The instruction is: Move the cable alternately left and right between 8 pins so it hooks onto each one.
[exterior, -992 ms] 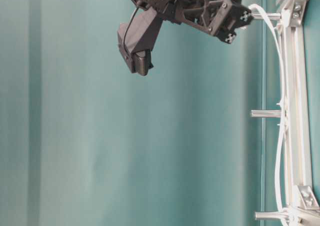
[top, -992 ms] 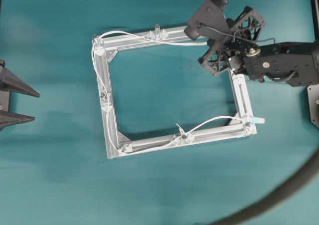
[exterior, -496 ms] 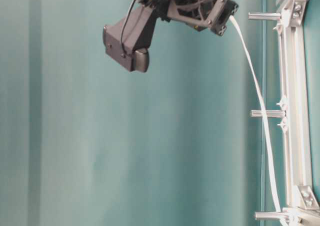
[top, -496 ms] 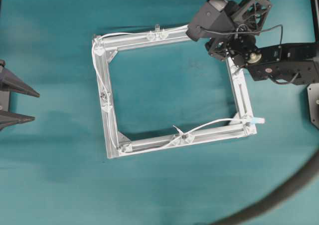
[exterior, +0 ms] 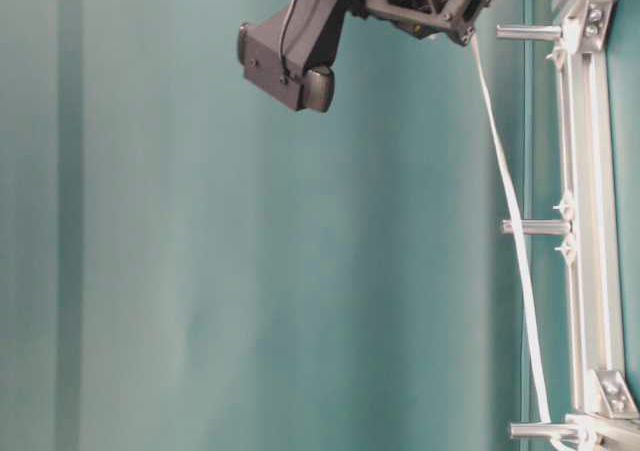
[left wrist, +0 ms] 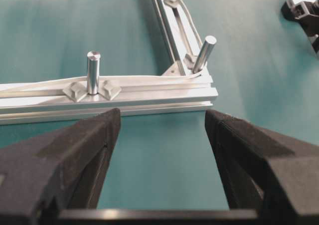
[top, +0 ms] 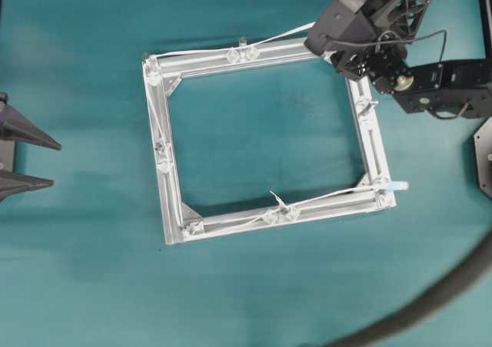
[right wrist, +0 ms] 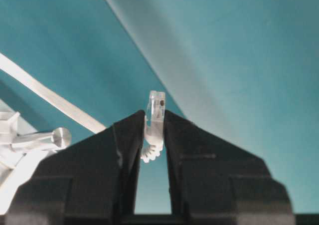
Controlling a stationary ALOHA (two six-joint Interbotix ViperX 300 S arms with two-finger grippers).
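Note:
The white cable (top: pixel 201 51) runs round the square aluminium frame (top: pixel 369 143), past pins (top: pixel 242 42) on its rails, then rises taut off the top rail toward my right gripper (right wrist: pixel 153 116). That gripper is shut on the cable's clear plug tip (right wrist: pixel 156 105). In the table-level view the gripper (exterior: pixel 478 11) hangs above the top pin (exterior: pixel 525 32), with the cable (exterior: pixel 510 201) slanting down from it. In the overhead view the wrist camera (top: pixel 346 20) hides its fingertips. My left gripper (left wrist: pixel 162 117) is open and holds nothing, just short of the frame's left rail, facing a pin (left wrist: pixel 93 70).
A thick dark grey hose (top: pixel 430 301) curves across the bottom right corner of the teal table. The right arm's body (top: pixel 450 85) lies beside the frame's right rail. A pale blue plug end (top: pixel 397 185) sticks out at the frame's bottom right corner.
My right gripper has risen and moved toward the far right with the cable end. The slack along the top rail is gone, and that stretch is now taut. The left arm has not moved.

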